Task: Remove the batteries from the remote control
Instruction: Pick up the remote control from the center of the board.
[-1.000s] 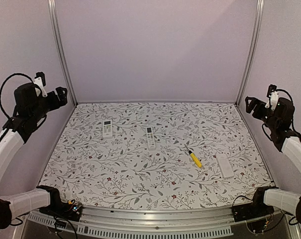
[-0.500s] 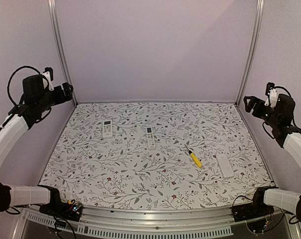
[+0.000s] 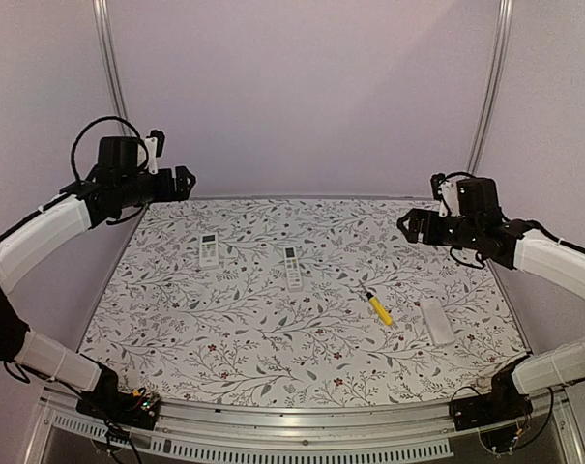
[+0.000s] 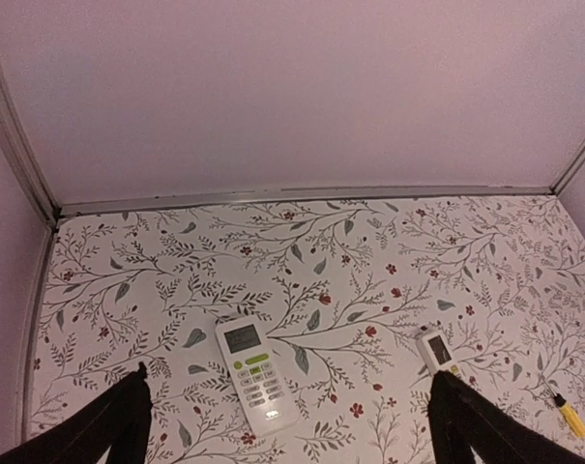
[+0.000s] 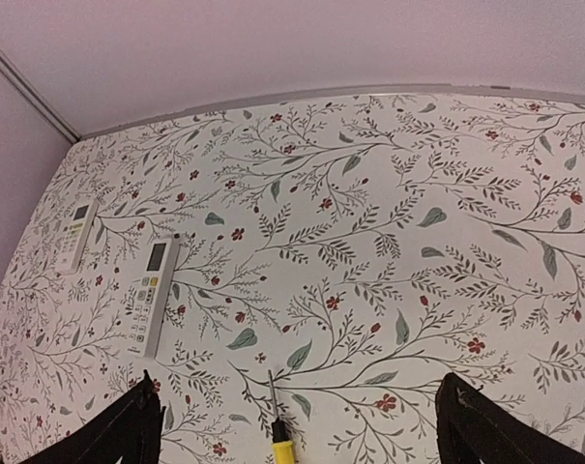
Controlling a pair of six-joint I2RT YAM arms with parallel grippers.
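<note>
Floral-print white tabletop (image 3: 224, 329) with three white plastic remotes (image 3: 208, 250) and a yellow-handled tool (image 3: 379, 308).
Above it, the left gripper (image 3: 181, 183) and right gripper (image 3: 408, 226) hover, fingers spread apart, empty.

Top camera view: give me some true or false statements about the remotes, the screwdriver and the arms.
1. The wide remote and the slim remote lie buttons up. True.
2. The screwdriver lies left of both remotes. False: it lies to their right.
3. The left arm grips a remote. False: its jaws are open and empty, in the air.
4. The jaws of the right arm are open. True.
</note>
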